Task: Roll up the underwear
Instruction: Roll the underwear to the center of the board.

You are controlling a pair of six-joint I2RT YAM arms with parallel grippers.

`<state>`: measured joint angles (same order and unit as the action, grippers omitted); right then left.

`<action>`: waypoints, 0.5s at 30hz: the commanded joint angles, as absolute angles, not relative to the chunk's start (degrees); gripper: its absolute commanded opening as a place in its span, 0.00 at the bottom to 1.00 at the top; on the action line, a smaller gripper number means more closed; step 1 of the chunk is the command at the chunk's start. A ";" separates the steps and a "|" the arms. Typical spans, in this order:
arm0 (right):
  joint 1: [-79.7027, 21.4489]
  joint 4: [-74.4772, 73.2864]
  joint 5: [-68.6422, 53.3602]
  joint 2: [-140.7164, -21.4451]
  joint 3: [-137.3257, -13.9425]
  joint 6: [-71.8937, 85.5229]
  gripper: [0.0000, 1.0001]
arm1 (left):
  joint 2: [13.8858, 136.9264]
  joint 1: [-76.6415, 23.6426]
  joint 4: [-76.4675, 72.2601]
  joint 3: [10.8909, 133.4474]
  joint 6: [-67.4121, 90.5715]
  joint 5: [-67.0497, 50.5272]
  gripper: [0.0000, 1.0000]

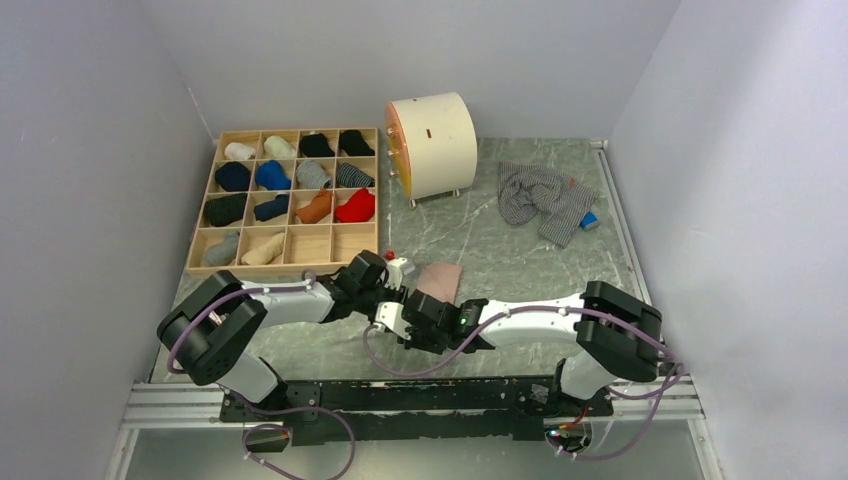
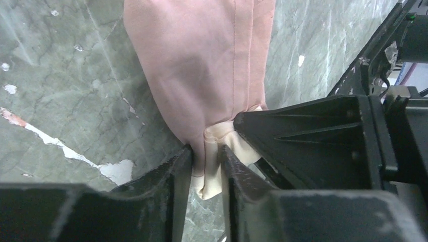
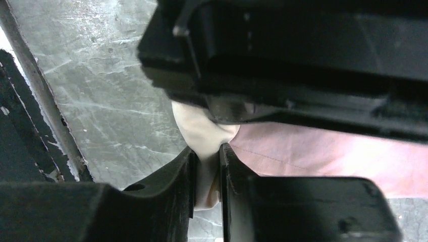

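Observation:
The pale pink-beige underwear (image 1: 439,279) lies on the grey table in front of the arms, and takes up the middle of the left wrist view (image 2: 202,65). My left gripper (image 1: 398,290) (image 2: 206,159) is shut on its near cream waistband edge. My right gripper (image 1: 412,318) (image 3: 207,156) is shut on the same edge, right beside the left one; the pink cloth (image 3: 323,151) stretches away to its right. The grey striped underwear (image 1: 541,199) lies crumpled at the far right, apart from both grippers.
A wooden grid tray (image 1: 212,216) with several rolled garments stands at the far left. A cream cylinder (image 1: 432,145) stands at the back centre. A small blue block (image 1: 589,221) lies beside the striped underwear. Walls close in on both sides.

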<state>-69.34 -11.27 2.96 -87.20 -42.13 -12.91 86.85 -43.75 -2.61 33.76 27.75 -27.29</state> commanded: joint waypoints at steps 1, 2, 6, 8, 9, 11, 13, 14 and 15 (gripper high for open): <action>-69.15 -16.43 -2.74 -90.76 -43.25 -13.24 0.21 | 87.03 -43.65 0.44 32.61 29.49 -25.67 0.38; -69.15 -16.50 -3.27 -90.86 -43.51 -13.15 0.17 | 86.72 -43.41 0.44 32.54 29.85 -25.51 0.42; -69.09 -16.90 -4.96 -91.13 -44.69 -11.44 0.13 | 83.44 -41.13 2.36 31.72 32.00 -23.49 0.60; -69.11 -16.53 -5.47 -91.06 -45.25 -10.32 0.13 | 80.85 -38.37 1.96 29.70 33.73 -23.80 0.68; -69.14 -16.15 -6.01 -90.97 -45.55 -9.34 0.13 | 79.53 -36.74 1.60 28.62 34.66 -24.41 0.71; -69.23 -13.79 -6.28 -90.56 -45.43 -6.77 0.14 | 76.64 -33.22 2.05 26.89 35.55 -25.52 0.72; -69.51 -13.45 -6.52 -90.50 -46.07 -3.92 0.14 | 73.75 -31.93 4.37 26.03 36.42 -24.49 0.72; -69.78 -11.82 -6.32 -90.08 -45.61 -2.26 0.15 | 72.05 -31.71 4.93 25.44 37.29 -24.46 0.72; -70.11 -9.19 -5.69 -89.48 -44.42 -0.58 0.15 | 70.47 -31.65 5.18 24.59 38.15 -24.36 0.74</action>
<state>-68.73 -13.23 -1.69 -89.21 -45.23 -8.36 75.29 -32.73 0.38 27.16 35.07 -26.24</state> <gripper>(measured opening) 0.181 0.720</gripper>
